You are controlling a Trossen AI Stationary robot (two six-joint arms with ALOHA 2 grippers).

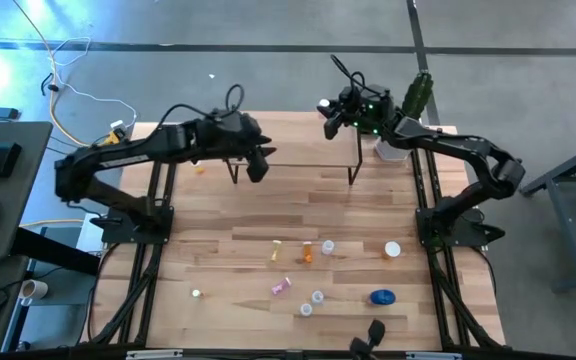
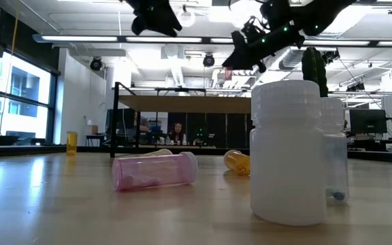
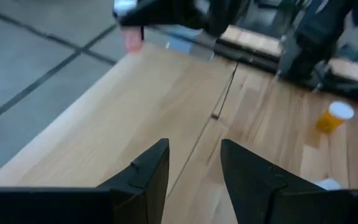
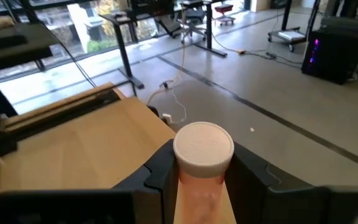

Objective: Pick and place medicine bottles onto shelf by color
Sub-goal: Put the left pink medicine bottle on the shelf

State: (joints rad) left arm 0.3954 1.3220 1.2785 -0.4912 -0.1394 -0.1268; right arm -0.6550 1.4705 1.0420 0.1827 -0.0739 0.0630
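Observation:
My right gripper (image 1: pixel 328 108) is shut on a pink bottle with a white cap (image 4: pixel 204 149), high over the far right end of the shelf (image 1: pixel 293 150). The bottle also shows in the left wrist view (image 3: pixel 132 38). My left gripper (image 1: pixel 259 166) is partly open and empty above the shelf's left end (image 3: pixel 135 106). Several small bottles lie or stand on the table's near half: yellowish (image 1: pixel 278 250), orange (image 1: pixel 308 253), white (image 1: pixel 393 250), pink (image 1: pixel 281 287) and a blue jar (image 1: pixel 382 296). One orange bottle (image 1: pixel 200 170) stands left of the shelf. My right gripper pinches the pink bottle's body (image 4: pixel 201 186) between its two fingers, just below the white cap. The bottle is upright across the fingers, cap end up above them. It is lifted clear of the shelf and the table.
A white pot with a green cactus (image 1: pixel 408 110) stands at the far right corner, close to my right arm. In the low view a large white bottle (image 2: pixel 288 156), a lying pink bottle (image 2: pixel 155 170) and an orange one (image 2: pixel 237 161) are in front of the shelf (image 2: pixel 182 103).

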